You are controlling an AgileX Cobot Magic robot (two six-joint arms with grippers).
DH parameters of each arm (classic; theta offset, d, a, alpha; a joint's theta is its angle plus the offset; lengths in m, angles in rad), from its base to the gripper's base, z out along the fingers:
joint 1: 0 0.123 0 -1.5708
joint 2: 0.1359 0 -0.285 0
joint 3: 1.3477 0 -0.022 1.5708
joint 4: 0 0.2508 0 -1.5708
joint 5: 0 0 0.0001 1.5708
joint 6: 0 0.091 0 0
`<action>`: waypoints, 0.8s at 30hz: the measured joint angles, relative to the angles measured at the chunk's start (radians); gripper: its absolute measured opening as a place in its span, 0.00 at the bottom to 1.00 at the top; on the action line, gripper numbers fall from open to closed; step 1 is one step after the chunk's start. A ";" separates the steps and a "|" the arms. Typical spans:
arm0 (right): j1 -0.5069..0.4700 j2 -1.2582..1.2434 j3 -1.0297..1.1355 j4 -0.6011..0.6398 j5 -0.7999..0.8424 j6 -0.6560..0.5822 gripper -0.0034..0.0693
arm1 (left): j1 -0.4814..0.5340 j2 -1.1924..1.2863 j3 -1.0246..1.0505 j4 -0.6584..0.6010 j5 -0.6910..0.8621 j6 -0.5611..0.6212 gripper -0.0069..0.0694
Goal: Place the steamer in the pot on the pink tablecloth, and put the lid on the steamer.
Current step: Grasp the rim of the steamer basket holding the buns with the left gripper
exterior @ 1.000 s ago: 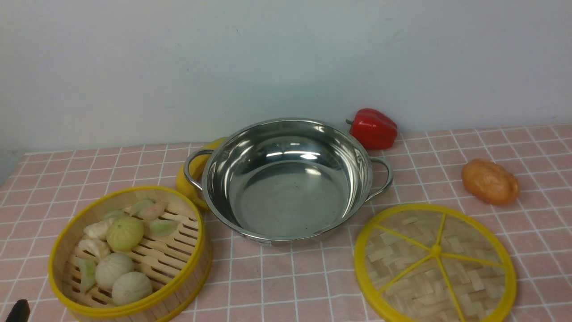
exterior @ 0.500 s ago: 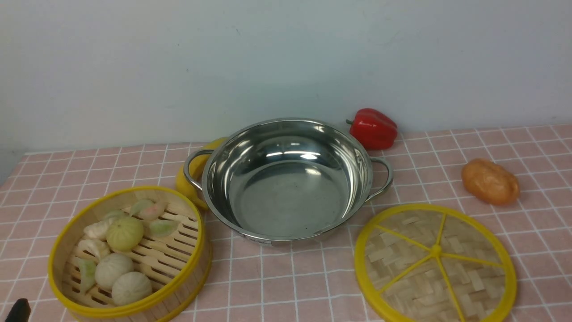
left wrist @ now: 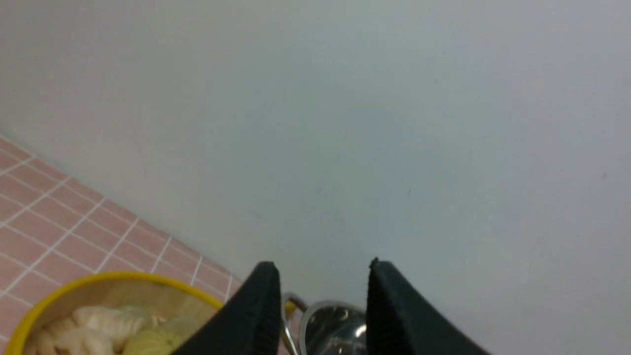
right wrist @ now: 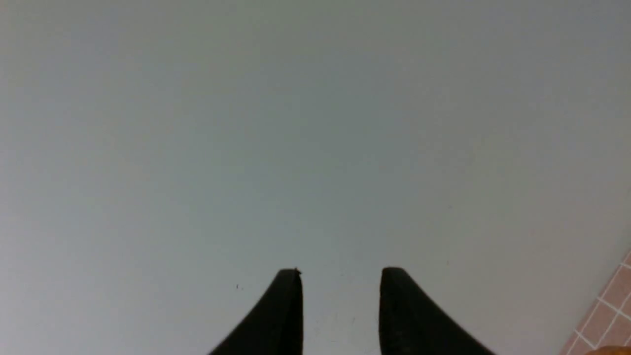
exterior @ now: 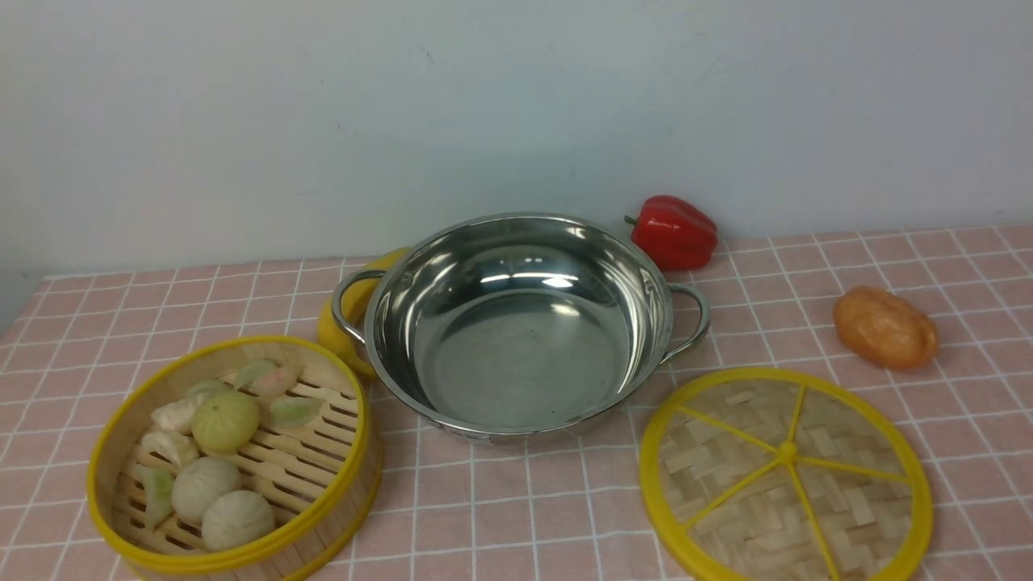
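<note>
Evidently nothing is lifted yet: the first step, fetching the steamer (exterior: 202, 561), is only at its approach. The left gripper (left wrist: 321, 268) hangs with its jaws apart and nothing between them. The steamer sits just beneath and ahead of it, a little off its line, resting on the pink tablecloth (exterior: 524, 508) with its buns and dumplings (exterior: 214, 484) inside. Farther ahead of that gripper, seen through the gap between its jaws, is the pot (exterior: 516, 379), empty and clear of the steamer.

The right gripper (right wrist: 340, 273) is also spread and empty, and it faces the bare wall (right wrist: 296, 123). The lid (exterior: 787, 476) does not show from there, so how near it lies to that gripper I cannot tell; it lies flat on the cloth on that arm's side, close beside the pot.

Next, I judge, the left gripper must tip down and swing across to straddle the steamer's wall at the rim, one jaw inside clear of the food, then clamp and lift level so nothing rolls. The pot is only slightly wider, so centring before lowering will matter.
</note>
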State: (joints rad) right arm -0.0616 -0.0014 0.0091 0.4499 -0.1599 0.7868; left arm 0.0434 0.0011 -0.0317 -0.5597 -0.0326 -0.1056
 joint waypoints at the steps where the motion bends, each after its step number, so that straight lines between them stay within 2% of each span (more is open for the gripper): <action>1: 0.000 0.000 0.000 0.008 -0.014 0.016 0.38 | 0.000 0.000 -0.001 -0.001 -0.019 -0.010 0.41; 3: 0.000 0.000 0.000 0.027 -0.092 0.092 0.38 | 0.000 -0.001 -0.012 -0.002 -0.073 -0.053 0.41; 7: 0.000 0.005 -0.011 0.029 -0.416 0.250 0.38 | 0.000 -0.002 -0.131 0.048 -0.259 -0.149 0.41; 9: 0.000 0.030 -0.064 0.016 -0.578 0.234 0.38 | 0.000 0.003 -0.227 0.132 -0.339 -0.146 0.41; 10: 0.000 0.051 -0.104 -0.007 -0.633 0.197 0.38 | 0.000 0.020 -0.288 0.212 -0.378 -0.128 0.41; 12: 0.000 0.105 -0.200 -0.085 -0.671 0.095 0.38 | 0.000 0.070 -0.411 0.348 -0.377 -0.072 0.41; 15: 0.000 0.202 -0.348 -0.328 -0.577 -0.032 0.38 | 0.000 0.170 -0.584 0.502 -0.205 -0.015 0.41; 16: 0.000 0.210 -0.359 -0.328 -0.565 -0.036 0.38 | 0.000 0.171 -0.595 0.515 -0.187 -0.013 0.41; 18: 0.000 0.316 -0.494 -0.708 -0.358 -0.005 0.38 | 0.000 0.286 -0.713 0.548 0.129 -0.018 0.41; 19: 0.000 0.323 -0.502 -0.708 -0.343 0.005 0.38 | 0.000 0.295 -0.713 0.550 0.153 -0.018 0.41; 20: 0.000 0.378 -0.546 -0.943 -0.232 0.137 0.38 | 0.000 0.379 -0.764 0.553 0.367 -0.031 0.41; 23: 0.000 0.465 -0.560 -1.289 -0.065 0.452 0.38 | 0.000 0.530 -0.782 0.560 0.671 -0.043 0.41; 24: 0.000 0.484 -0.556 -1.349 -0.043 0.543 0.38 | 0.000 0.558 -0.782 0.560 0.753 -0.043 0.41</action>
State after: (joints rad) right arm -0.0616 0.4825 -0.5468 -0.8993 -0.2025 1.3294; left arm 0.0434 0.5594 -0.8140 0.0000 0.7207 -0.1482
